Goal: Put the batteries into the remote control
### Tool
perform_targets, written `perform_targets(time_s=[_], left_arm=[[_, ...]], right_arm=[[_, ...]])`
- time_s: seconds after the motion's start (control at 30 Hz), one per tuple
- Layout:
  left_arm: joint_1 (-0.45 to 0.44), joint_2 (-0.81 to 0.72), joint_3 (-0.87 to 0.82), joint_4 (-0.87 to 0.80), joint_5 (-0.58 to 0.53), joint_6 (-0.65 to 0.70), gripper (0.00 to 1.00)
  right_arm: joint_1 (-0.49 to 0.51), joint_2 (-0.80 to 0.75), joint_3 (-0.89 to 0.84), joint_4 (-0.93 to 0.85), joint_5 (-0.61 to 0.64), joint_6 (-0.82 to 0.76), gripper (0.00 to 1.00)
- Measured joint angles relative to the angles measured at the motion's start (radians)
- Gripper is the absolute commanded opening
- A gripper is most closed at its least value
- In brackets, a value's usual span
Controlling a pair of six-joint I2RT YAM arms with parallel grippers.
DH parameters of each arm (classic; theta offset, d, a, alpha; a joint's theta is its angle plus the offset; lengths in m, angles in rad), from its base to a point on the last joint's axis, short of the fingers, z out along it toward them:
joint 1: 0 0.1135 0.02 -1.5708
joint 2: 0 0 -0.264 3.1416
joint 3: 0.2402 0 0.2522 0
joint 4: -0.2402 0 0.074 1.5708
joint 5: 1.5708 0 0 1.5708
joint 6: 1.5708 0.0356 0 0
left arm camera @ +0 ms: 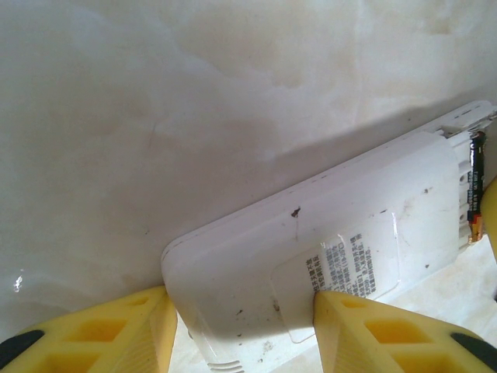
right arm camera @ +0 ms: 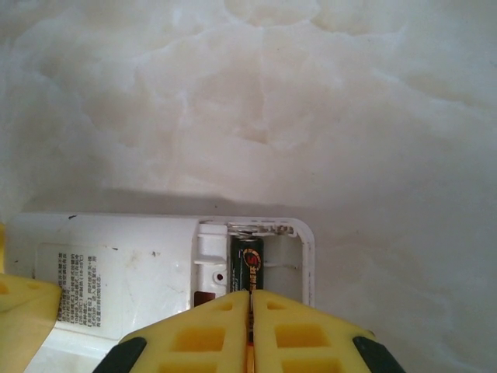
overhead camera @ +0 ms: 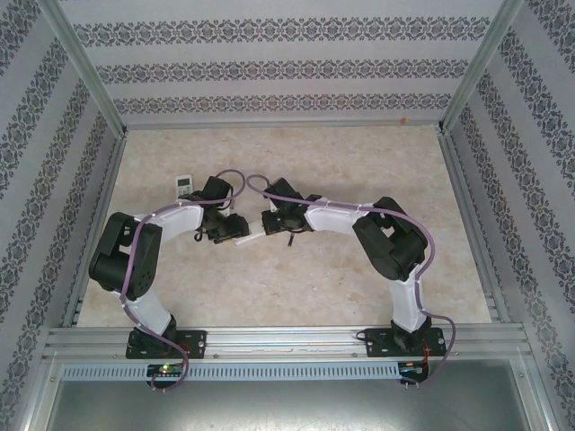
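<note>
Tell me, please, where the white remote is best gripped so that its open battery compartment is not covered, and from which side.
Grip the white remote across its two long edges, near the label, coming from the closed end. Those edges are straight and parallel, and the battery compartment lies at the far end. The left gripper is at the closed end, but not across the two long edges.

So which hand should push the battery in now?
The right hand: it's closed, right at the battery in the open slot. The left hand is busy gripping the remote.
</note>
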Motion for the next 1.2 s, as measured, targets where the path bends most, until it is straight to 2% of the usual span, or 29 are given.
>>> perform_targets(time_s=[0.17,0.27,0.47,0.7,0.97,1.1,1.2], left_arm=[[0.0,0.004,0.005,-0.005,-0.003,0.001,0.49],[0.003,0.01,0.017,-0.02,-0.004,0.009,0.5],[0.006,0.012,0.023,-0.028,-0.003,0.022,0.5],[0.006,0.011,0.025,-0.031,-0.003,0.028,0.5],[0.007,0.007,0.029,-0.035,-0.002,0.031,0.5],[0.007,0.006,0.029,-0.035,-0.002,0.031,0.5],[0.007,0.005,0.029,-0.035,-0.002,0.031,0.5]], right_arm=[[0.004,-0.043,-0.023,-0.028,0.007,0.019,0.22],[0.006,-0.128,-0.056,-0.064,0.038,0.038,0.28],[-0.013,-0.311,-0.129,-0.095,0.131,0.139,0.34],[-0.034,-0.277,-0.191,-0.159,0.126,0.292,0.36],[-0.035,-0.145,-0.157,-0.183,0.075,0.356,0.26],[-0.034,-0.137,-0.149,-0.181,0.079,0.36,0.13],[-0.034,-0.143,-0.147,-0.183,0.079,0.351,0.08]])
